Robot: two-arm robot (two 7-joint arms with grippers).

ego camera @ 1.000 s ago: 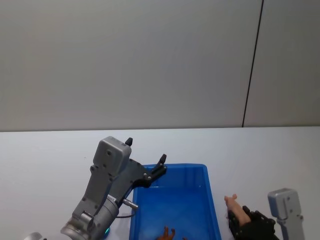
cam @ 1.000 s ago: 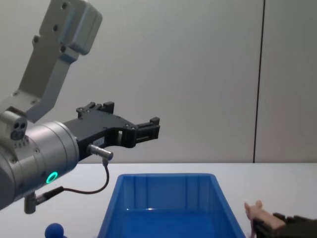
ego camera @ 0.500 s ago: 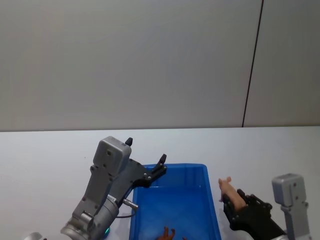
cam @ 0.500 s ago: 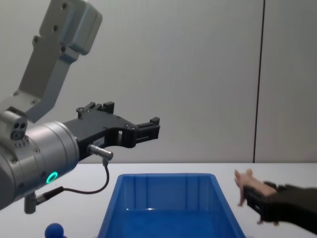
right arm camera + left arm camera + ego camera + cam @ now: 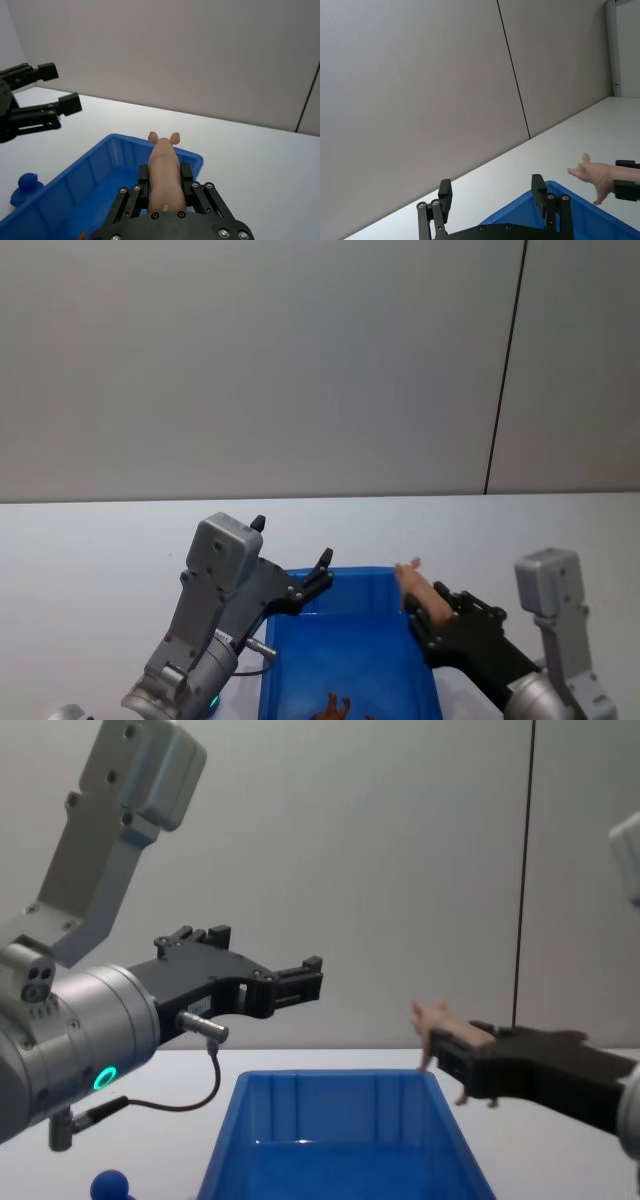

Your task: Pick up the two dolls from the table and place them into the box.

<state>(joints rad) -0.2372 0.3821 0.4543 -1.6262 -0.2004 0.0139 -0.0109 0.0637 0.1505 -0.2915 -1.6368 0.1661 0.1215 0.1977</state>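
right end effector (image 5: 428,608) clenched on pink pig doll (image 5: 414,583) above right rim of box (image 5: 330,1115) | left end effector (image 5: 312,978) released, raised by far left corner | blue doll (image 5: 110,1185) on table (image 5: 100,540) left of box

Head high, chest low, sharing box (image 5: 360,571)

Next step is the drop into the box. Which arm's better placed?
Right. The right pincer grips the pink pig above the right rim of the box. The left pincer hangs open and empty, raised near the box's far left corner.
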